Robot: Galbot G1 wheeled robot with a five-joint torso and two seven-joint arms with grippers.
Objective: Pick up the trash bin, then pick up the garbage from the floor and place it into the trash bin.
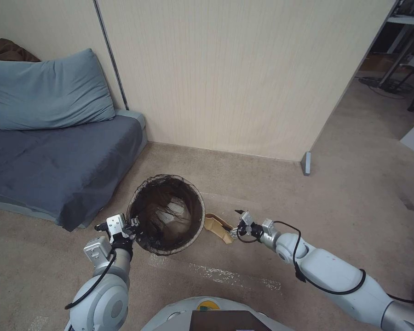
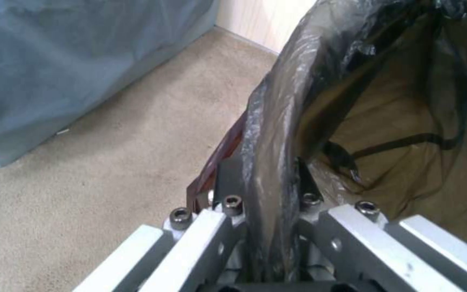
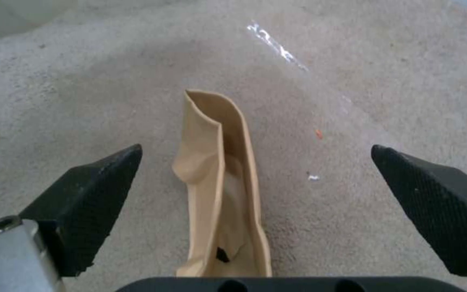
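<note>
left gripper (image 1: 134, 225) clamps the white round bin's dark plastic liner rim (image 2: 277, 134); right gripper (image 3: 255, 182), fingers spread, straddles tan folded paper (image 3: 220, 182), not yet grasped.

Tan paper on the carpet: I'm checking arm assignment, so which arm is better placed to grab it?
Right. The right gripper is open astride the tan paper, while the left gripper grips the trash bin rim.

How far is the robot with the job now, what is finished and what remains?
Done: the left hand is shut on the trash bin rim, liner pinched. In hand: the right hand is open around the tan paper piece, which lies on the carpet beside the bin, not yet gripped. Left: gripping it and dropping it in.
</note>
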